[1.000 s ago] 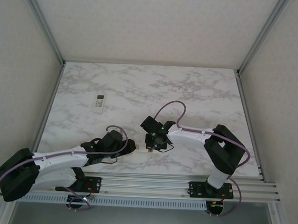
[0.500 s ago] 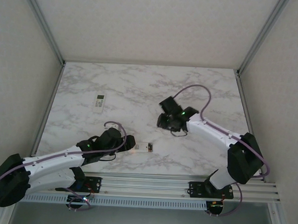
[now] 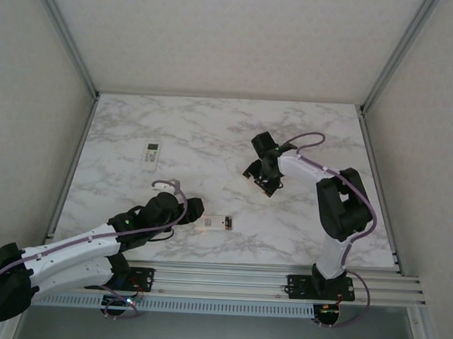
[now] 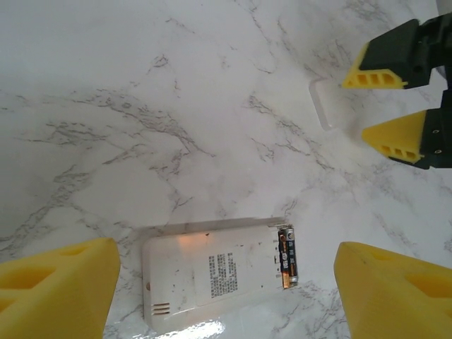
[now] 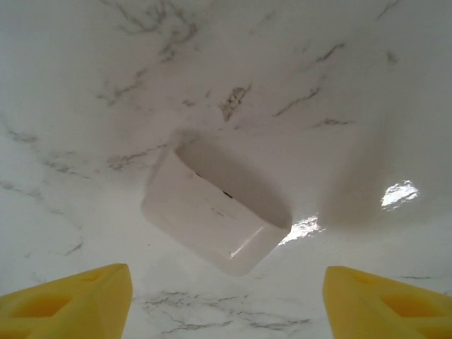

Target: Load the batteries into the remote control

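The remote control [image 4: 212, 272] lies back side up on the marble table, also seen at the near middle [image 3: 213, 223]. One of the batteries [image 4: 287, 258], dark with an orange end, sits in the open compartment at its right end. My left gripper [image 4: 224, 286] hangs open over the remote, a yellow finger [image 4: 60, 282] on each side, not touching it. My right gripper [image 3: 261, 177] stands open farther back. A small white battery cover [image 5: 215, 212] lies flat on the table just ahead of its open fingers [image 5: 67, 300]. The cover [image 4: 325, 102] shows beside those fingers in the left wrist view.
A second white remote [image 3: 152, 153] lies face up at the back left of the table. Metal frame posts [image 3: 76, 59] and walls bound the table on both sides, and a rail [image 3: 281, 282] runs along the near edge.
My right gripper has swung from the remote toward the back right and has opened above the white cover. My left gripper has opened wider, and its arm has risen.
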Controlling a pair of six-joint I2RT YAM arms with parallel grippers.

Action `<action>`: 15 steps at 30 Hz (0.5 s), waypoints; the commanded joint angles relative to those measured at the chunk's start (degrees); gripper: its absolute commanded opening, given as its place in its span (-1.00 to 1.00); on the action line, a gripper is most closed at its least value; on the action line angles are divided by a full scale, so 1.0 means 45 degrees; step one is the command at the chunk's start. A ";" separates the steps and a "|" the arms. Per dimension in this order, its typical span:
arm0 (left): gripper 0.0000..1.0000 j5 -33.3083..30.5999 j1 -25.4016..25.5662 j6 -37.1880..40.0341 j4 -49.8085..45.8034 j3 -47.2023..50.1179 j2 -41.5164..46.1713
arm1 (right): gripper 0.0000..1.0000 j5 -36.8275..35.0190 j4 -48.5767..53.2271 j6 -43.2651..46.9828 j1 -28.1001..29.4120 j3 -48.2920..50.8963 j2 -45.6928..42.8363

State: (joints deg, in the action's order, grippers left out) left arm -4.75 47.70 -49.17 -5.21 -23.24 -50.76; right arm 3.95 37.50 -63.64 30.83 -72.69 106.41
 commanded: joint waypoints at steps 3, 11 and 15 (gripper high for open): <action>0.58 0.0153 0.0101 0.0229 0.0786 0.0440 0.0259 | 0.52 -0.0019 0.1192 -0.1541 -0.0069 -0.1373 0.0855; 0.58 -0.0013 0.0098 0.0076 0.0836 0.0925 0.0895 | 0.51 0.0097 0.2223 -0.2073 -0.0147 -0.2705 0.2358; 0.59 -0.0254 0.0091 0.0009 0.0308 0.0905 0.1396 | 0.49 0.0164 0.2173 -0.2668 -0.0153 -0.2314 0.2513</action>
State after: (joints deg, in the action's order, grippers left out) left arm -4.16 47.70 -49.08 -2.35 -19.66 -46.24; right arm 4.58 43.70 -72.34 30.35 -83.92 115.63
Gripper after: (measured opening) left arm 0.794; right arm 0.747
